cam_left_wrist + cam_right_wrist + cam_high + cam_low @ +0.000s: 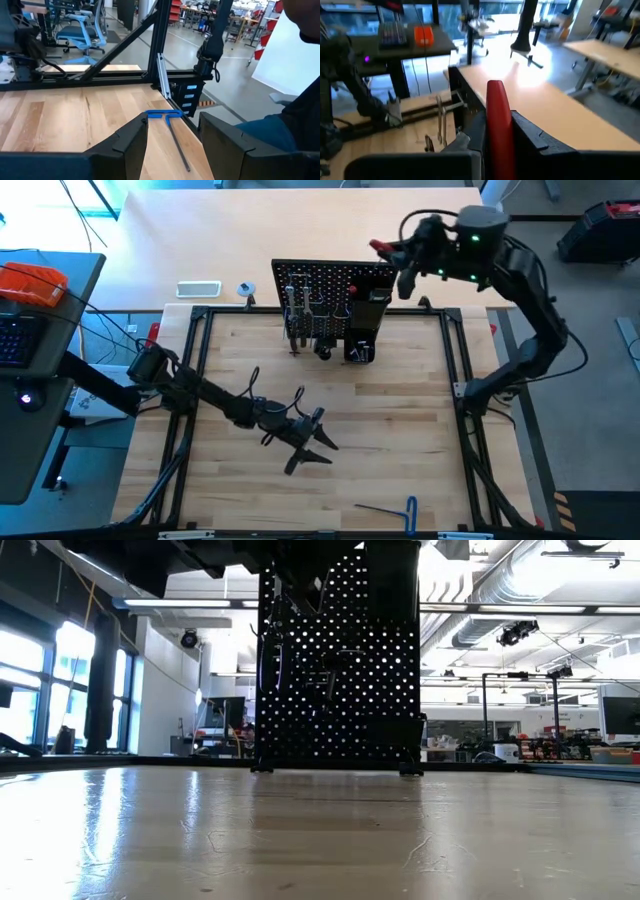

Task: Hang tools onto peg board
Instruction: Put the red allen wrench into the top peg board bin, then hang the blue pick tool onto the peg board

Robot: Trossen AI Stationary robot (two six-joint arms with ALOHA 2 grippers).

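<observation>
The black peg board [330, 282] stands upright at the table's far side, with wrenches [296, 315] and other tools hanging on its hooks and a black box holder [368, 320] at its right end. It also shows in the low view [340, 670]. My right gripper [398, 262] is high above the board's right end, shut on the red-handled screwdriver [497, 120]. My left gripper [316, 452] is open and empty over the middle of the table. The blue-handled hex key [395, 507] lies flat near the table's front edge and shows ahead of my left gripper's fingers [170, 131]. My right gripper pinches the screwdriver's red handle [496, 142] between its two fingers. The handle's rounded free end [380, 248] sticks out past the fingertips. The screwdriver is lifted clear, above the board's top edge. Its shaft is hidden by the gripper.
The black frame rails [455, 370] run along the table's sides. An orange thing [32, 283] sits on a desk at the left, off the table. A small white tray [198, 289] lies to the left of the board. Bare wood [400, 420] lies between the board and the hex key.
</observation>
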